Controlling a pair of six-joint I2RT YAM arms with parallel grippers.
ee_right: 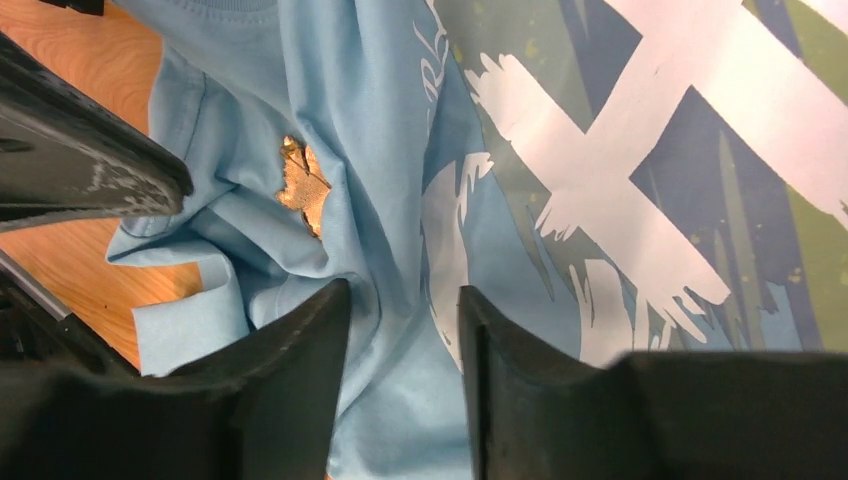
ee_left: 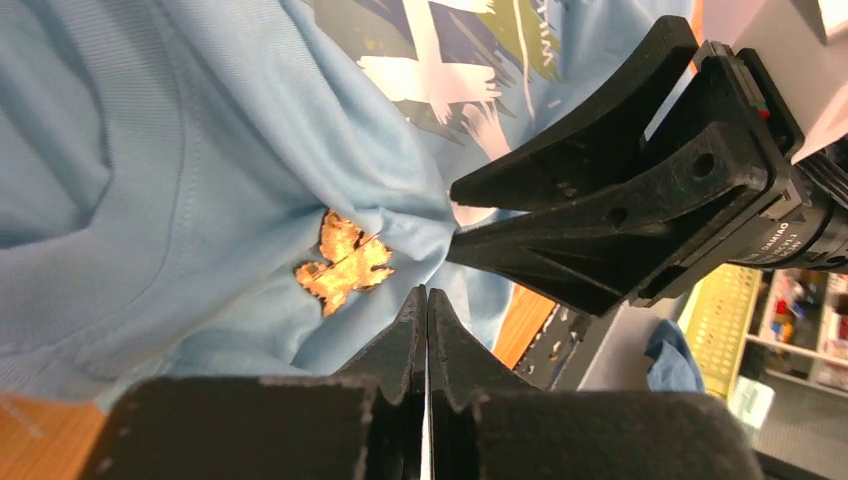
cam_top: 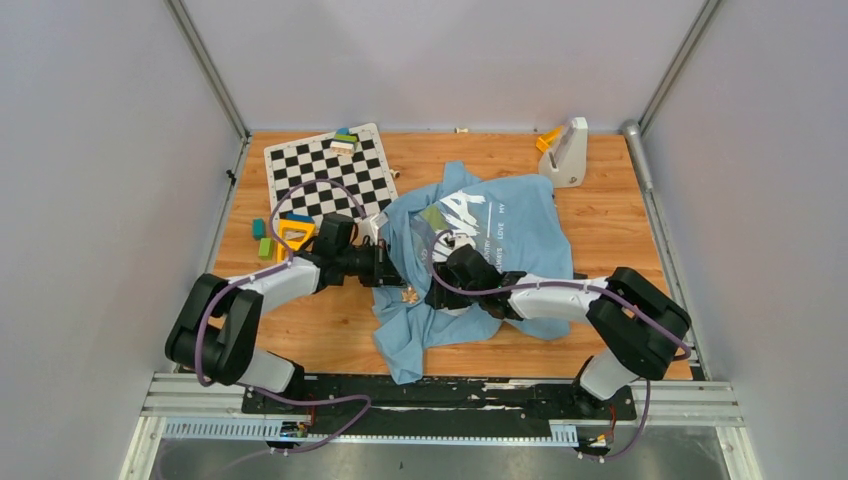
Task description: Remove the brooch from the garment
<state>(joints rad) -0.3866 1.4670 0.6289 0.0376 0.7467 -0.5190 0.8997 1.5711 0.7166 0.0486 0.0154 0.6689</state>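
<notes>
The light blue garment [cam_top: 510, 225] lies crumpled mid-table, with its white lettering up. The brooch [cam_top: 409, 294] is a tiny orange-gold leaf-shaped piece pinned on a fold near the shirt's left edge. It shows in the left wrist view [ee_left: 345, 262] and in the right wrist view [ee_right: 303, 186]. My left gripper [cam_top: 392, 268] is shut, with its tips [ee_left: 427, 292] at the cloth just behind and left of the brooch. My right gripper [cam_top: 437, 290] is open, with its fingers [ee_right: 402, 290] straddling a cloth fold to the right of the brooch. It faces the left gripper from close by [ee_left: 455, 220].
A chessboard [cam_top: 325, 170] lies at the back left with a block stack [cam_top: 345, 140] on it. An orange triangular frame [cam_top: 295, 235] and green blocks [cam_top: 262, 240] sit by the left arm. A white stand [cam_top: 568, 150] is at the back right.
</notes>
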